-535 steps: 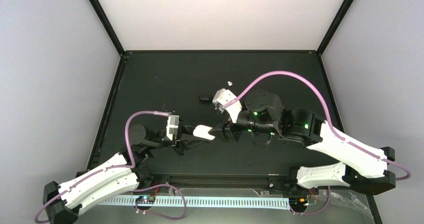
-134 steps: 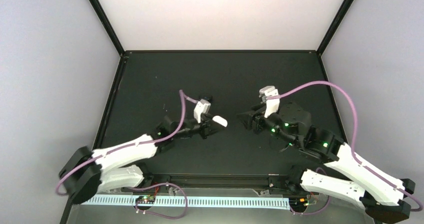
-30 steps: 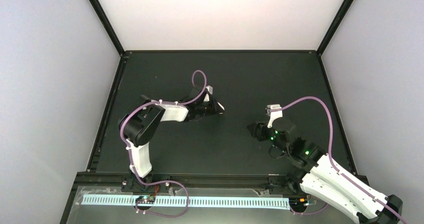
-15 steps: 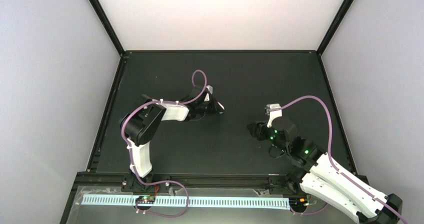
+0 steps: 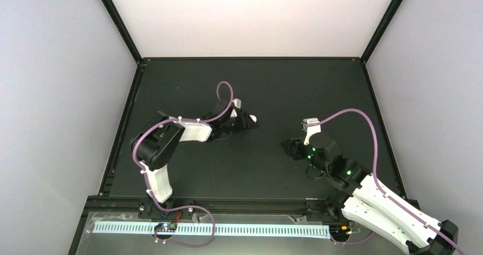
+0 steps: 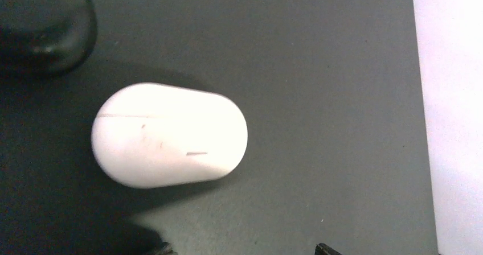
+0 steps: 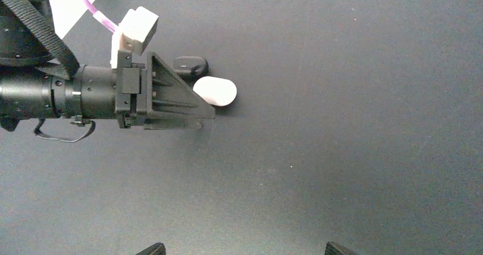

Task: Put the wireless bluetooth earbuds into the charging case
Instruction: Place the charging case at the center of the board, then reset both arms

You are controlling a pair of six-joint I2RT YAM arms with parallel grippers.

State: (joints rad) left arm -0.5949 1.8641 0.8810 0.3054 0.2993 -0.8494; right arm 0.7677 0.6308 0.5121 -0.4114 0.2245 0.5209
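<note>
Rises from the near-left base to a raised elbow, then runs the forearm right and away, ending with the left claw (image 5: 244, 120) low over the worktop (image 5: 188, 90), near its middle. Shows that claw released: in the left wrist view, 2 tips spread at the bottom edge with nothing gripped between them. Has the white case (image 6: 169, 134) lying on its side just past those tips, lid shut, free of both. Bears on that case only a thin seam near 1 long side and a short grey dash, no letters. Has the black case (image 7: 191, 66) flat on the worktop just beside the white one, close to the claw's flank. Shows no earbuds in any of the 3 views. On the right, climbs from the near-right corner, bends in toward the middle and points the right claw (image 5: 287, 147) left at the other arm, well apart from both cases. Spreads that claw wide as well, tips far apart, grasping nothing.
</note>
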